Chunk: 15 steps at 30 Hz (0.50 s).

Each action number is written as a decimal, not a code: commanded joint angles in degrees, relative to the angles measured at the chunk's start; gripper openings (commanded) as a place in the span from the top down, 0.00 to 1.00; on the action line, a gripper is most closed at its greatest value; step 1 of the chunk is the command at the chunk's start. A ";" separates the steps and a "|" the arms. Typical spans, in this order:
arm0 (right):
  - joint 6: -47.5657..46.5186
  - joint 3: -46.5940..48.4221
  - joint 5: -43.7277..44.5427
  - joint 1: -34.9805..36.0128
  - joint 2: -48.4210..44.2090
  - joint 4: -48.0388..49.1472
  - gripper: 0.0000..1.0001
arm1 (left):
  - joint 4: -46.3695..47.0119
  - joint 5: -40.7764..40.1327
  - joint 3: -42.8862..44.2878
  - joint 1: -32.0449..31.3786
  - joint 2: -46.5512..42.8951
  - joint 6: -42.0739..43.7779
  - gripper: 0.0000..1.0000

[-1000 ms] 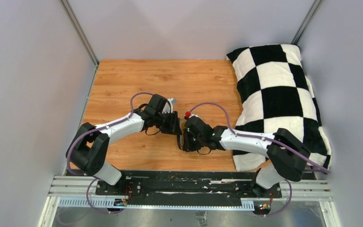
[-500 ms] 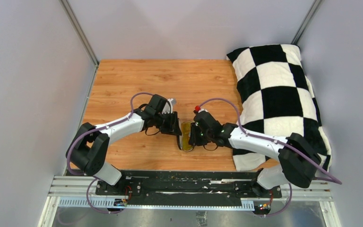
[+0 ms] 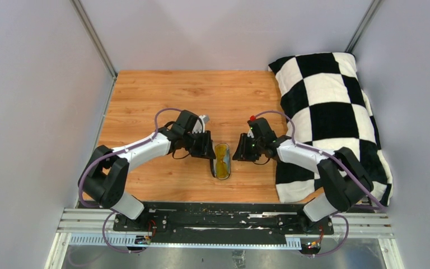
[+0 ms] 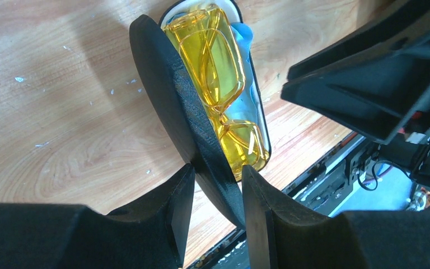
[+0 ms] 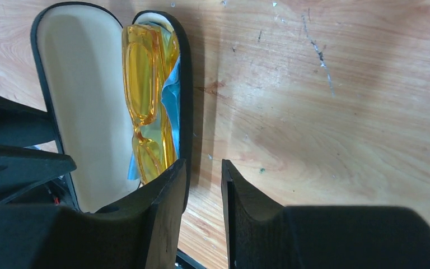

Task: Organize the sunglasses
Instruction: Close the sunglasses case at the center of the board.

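Sunglasses (image 3: 221, 161): amber, folded, lying inside the open black case (image 4: 171, 89) on top of a light-blue cloth (image 4: 246, 103). Their long axis follows the case's, running near–far on the surface (image 3: 162, 95), roughly square to its near edge. Which end is the hinge side: cannot tell.

Case lid stands up along the tray's left side. The left gripper (image 4: 217, 171) is clamped on the lid's rim around its middle, one finger either side.

The right gripper (image 5: 204, 163) sits just right of the case, apart from it, fingers narrowly parted with bare wood showing between them, holding nothing.

Room: the case's near end lies close to the surface's near edge. There is wide bare wood beyond and to the left. A checked cushion (image 3: 325, 112) takes the right side, behind the right arm.
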 commanded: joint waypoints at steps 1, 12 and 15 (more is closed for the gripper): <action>2.41 0.90 -5.56 -1.69 3.01 3.87 0.66 | -1.35 -0.41 2.07 -0.48 -0.50 1.11 0.59; 6.48 -1.40 -6.97 -2.72 6.99 9.58 0.72 | -1.31 0.18 2.77 -0.50 0.33 1.17 0.59; 7.27 -1.94 -7.21 -2.74 7.76 10.56 0.73 | -1.25 0.42 3.06 -0.61 0.88 1.12 0.59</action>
